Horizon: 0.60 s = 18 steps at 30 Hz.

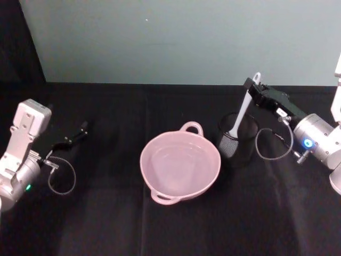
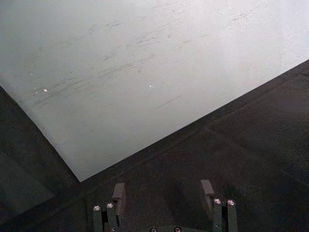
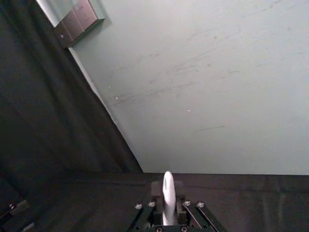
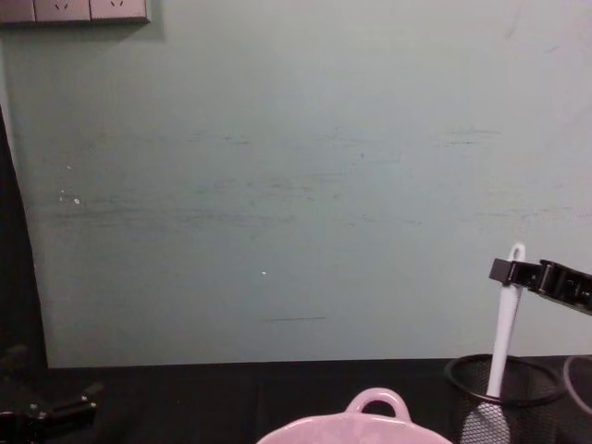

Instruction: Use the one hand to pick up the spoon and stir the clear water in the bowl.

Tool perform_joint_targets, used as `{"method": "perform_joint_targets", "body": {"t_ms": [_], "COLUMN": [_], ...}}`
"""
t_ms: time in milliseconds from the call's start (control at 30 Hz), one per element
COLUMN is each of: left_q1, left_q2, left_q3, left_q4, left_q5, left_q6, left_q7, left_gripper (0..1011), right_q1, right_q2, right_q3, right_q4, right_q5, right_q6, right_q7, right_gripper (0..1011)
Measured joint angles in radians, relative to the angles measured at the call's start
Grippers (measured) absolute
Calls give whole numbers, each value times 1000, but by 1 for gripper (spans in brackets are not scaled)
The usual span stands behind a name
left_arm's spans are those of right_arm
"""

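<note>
Pale green wall [image 1: 176,37] at the back, black cloth-covered table [image 1: 106,224] in front of it, that's the whole setup. Using the bowl [image 1: 180,166] as the anchor: it's pink, sits about mid-table, looks like it has clear water in it, with one loop handle on the far rim and another on the near rim.

Just right of the bowl is a black mesh cup [image 1: 237,140], close but I can't tell if they actually touch. The spoon [image 1: 242,114] stands nearly upright with its flat head down inside that cup and its handle end sticking up above the rim.

The right gripper [image 1: 250,87] is up above the cup, right of the bowl, fingers clamped on the spoon's handle near the top. The wrist view shows the handle pinched between them.

The left gripper [image 1: 81,129] is well off to the bowl's left, low over the table, fingers spread apart around nothing.
</note>
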Motion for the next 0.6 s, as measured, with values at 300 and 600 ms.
{"method": "perform_joint_targets", "body": {"t_ms": [300,600], "left_q1": [0,0], "left_q2": [0,0], "left_q3": [0,0], "left_q4": [0,0], "left_q5": [0,0], "left_q6": [0,0], "left_q7": [0,0], "left_gripper": [1011,1011], "right_q1": [-13,-53], "right_q2": [24,34], "right_q3": [-3,-6], "right_q4": [3,3], "right_q5": [6,26], "right_q6": [-14,-39], "right_q7": [-34,-54], "right_gripper": [410,715]}}
